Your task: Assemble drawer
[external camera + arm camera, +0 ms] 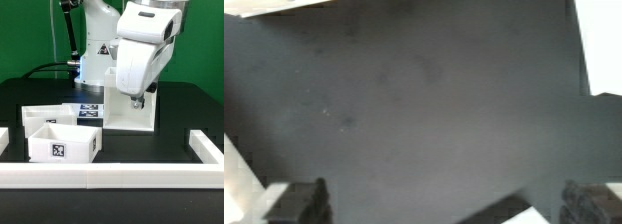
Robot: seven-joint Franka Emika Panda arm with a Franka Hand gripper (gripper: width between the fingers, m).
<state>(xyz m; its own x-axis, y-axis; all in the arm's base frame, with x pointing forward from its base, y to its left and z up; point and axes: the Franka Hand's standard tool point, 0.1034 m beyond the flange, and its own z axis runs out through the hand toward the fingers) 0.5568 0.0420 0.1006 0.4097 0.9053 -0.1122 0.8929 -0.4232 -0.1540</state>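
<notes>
The white drawer casing [128, 115] stands on the black table right of centre. My gripper [140, 99] hangs in front of it, below its top edge, towards the exterior view's right. Two shallow white trays stand to the left: one in front with a square tag [62, 143] and one behind it [38, 114]. In the wrist view my gripper [443, 205] is open, and its dark fingers [299, 200] stand wide apart with only dark table between them. A white corner of a part [541, 214] shows near one finger.
Long low white rails run along the front [110, 178], the exterior view's right [205, 150] and its left [4, 140]. The marker board [90, 108] lies behind the trays. The robot base [100, 50] and its cables stand at the back.
</notes>
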